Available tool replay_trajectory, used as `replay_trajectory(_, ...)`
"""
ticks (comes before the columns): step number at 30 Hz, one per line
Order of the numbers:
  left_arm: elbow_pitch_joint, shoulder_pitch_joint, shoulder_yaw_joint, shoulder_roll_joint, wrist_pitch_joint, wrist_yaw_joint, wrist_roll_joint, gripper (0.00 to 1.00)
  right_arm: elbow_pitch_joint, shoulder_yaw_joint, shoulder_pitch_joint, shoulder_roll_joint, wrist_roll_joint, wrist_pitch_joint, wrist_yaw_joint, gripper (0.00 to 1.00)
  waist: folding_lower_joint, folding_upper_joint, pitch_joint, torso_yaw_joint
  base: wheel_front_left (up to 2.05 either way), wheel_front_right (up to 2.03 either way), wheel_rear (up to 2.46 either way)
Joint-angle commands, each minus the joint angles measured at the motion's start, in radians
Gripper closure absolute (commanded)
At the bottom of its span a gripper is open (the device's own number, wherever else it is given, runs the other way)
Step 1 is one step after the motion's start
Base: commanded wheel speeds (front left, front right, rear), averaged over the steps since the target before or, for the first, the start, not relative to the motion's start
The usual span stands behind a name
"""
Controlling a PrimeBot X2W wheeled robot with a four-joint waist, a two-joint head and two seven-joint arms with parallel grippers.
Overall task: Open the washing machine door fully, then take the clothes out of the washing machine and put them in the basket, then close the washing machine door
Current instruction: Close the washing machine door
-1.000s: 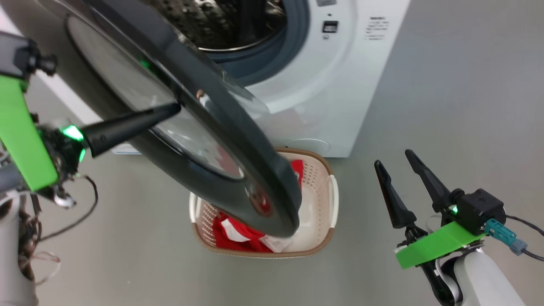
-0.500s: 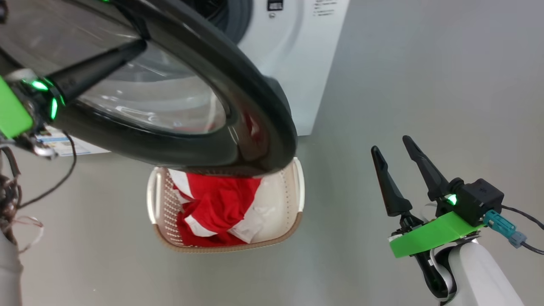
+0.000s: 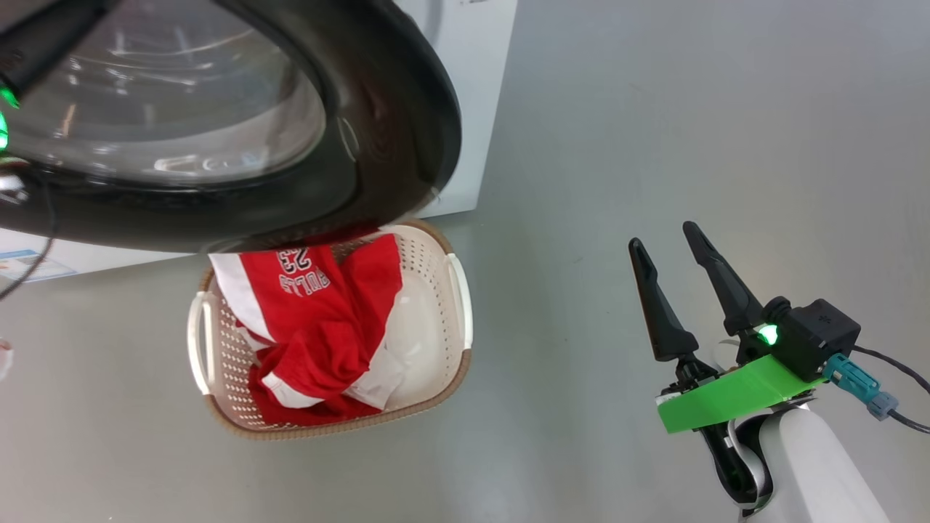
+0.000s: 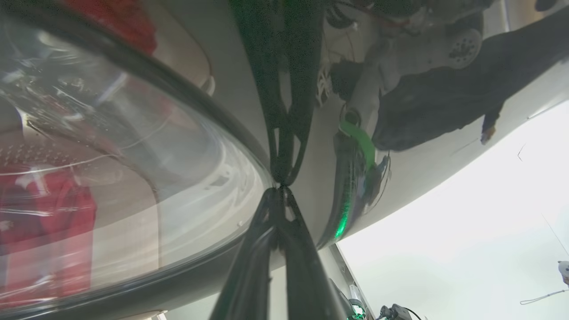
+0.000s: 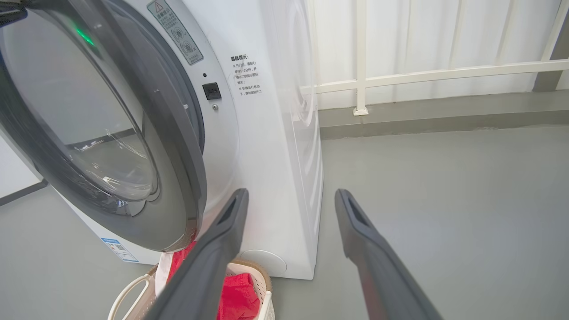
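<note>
Red clothes (image 3: pixel 320 319) are lying heaped in the basket (image 3: pixel 436 378), which is sitting on the grey floor (image 3: pixel 654 109) just in front of the washing machine (image 3: pixel 472 109). From the head view, one garment is showing white "23" lettering upside down. The washing machine door (image 3: pixel 392 145) is hanging over the basket's far end, its glossy black rim covering that edge and part of the red fabric. A dark finger of the left gripper (image 3: pixel 43 36) is poking in at the top left corner, lying against the door. The right gripper (image 3: pixel 662 236) is hovering over bare floor, well apart from the basket, with its fingers spread and nothing between them.

Looking along the left wrist view, the left gripper (image 4: pixel 280 195) is holding its two fingers together, their tips touching the shiny face of the door (image 4: pixel 200 106) beside the glass bowl and meeting their own reflection. Red cloth (image 4: pixel 44 213) is showing blurred through the glass.

Looking along the right wrist view, the right gripper (image 5: pixel 291 193) is pointing at the machine's (image 5: pixel 275 133) front corner, fingers wide apart. The door (image 5: pixel 178 169) is standing part open, its lower edge hanging above the basket (image 5: pixel 253 271), where red fabric (image 5: pixel 238 293) is peeking out behind the nearer finger. A small blue label (image 5: pixel 116 249) is showing low on the machine, and a white railing (image 5: pixel 422 73) is running along the wall behind.
</note>
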Motion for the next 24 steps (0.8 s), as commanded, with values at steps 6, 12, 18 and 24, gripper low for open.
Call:
replay_trajectory(6, 0.03, -0.066, 0.015, 0.093, -0.073, -0.01, 0.013, 1.0, -0.031, 0.01, -0.02, 0.014, -0.01, -0.005, 0.002, 0.0, 0.0, -0.0001, 0.015, -0.027, 0.0, 0.0, 0.0)
replay_trajectory(12, 0.016, -0.028, -0.02, 0.109, -0.08, -0.01, -0.018, 1.0, -0.025, 0.002, -0.015, 0.01, -0.015, -0.005, 0.002, 0.0, 0.0, -0.0001, 0.001, -0.006, 0.0, 0.0, 0.0)
replay_trajectory(18, -0.021, 0.025, -0.04, 0.123, -0.097, -0.01, -0.042, 1.0, -0.024, 0.004, -0.013, -0.001, -0.016, -0.005, 0.002, 0.0, 0.0, -0.0001, -0.017, 0.021, 0.0, 0.0, 0.0)
replay_trajectory(24, -0.096, 0.136, -0.047, 0.131, -0.134, -0.01, -0.081, 0.79, -0.02, 0.005, -0.002, -0.018, -0.016, -0.005, 0.002, 0.0, 0.0, -0.0001, -0.046, 0.055, 0.0, 0.0, 0.0)
